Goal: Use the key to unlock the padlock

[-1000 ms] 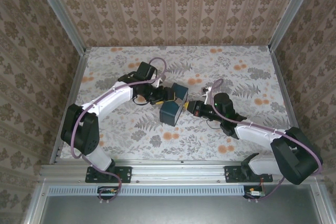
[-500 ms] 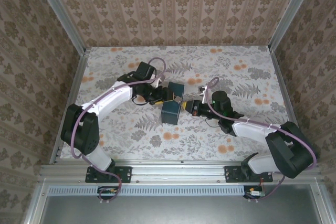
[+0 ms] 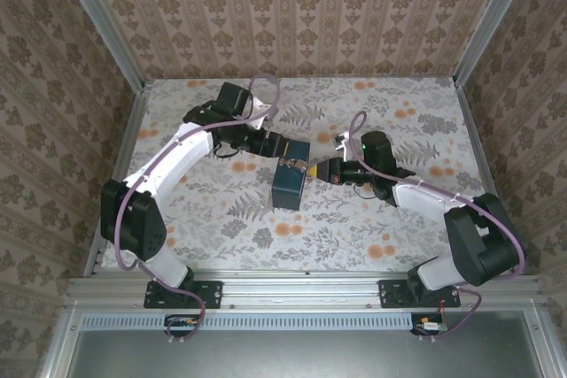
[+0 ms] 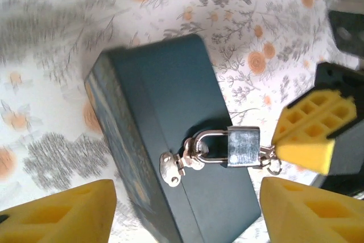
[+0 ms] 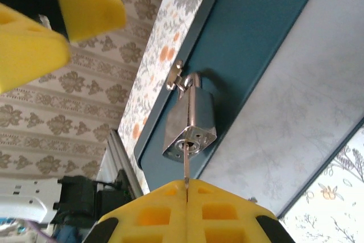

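- Location: the blue box (image 4: 165, 118) lies near the middle of the desk (image 4: 57, 38). The padlock (image 5: 190, 120) hangs by its shackle from the hasp (image 4: 172, 170) and rests against the box face.
- Right hand (image 5: 186, 185): fingers pressed together, clamped on the key (image 5: 185, 166). The thin shaft runs straight from the fingertips to the keyhole in the base of the padlock. The tip appears seated in the keyhole; how deep it sits cannot be determined.
- Left hand (image 4: 187, 200): fingers spread wide, holding nothing. It hovers over the box, apart from both box and padlock.
- Governing relation: the long axis of the padlock runs from the hasp toward the right hand, keyhole end facing that hand. The key shaft is in line with this axis.
- Nearer hand: the right, joined to the padlock through the key.
- Assessment: the next move is probably a rotation of the key about this shared axis. The padlock hangs freely and may swing with the key unless the left hand steadies it or the box.
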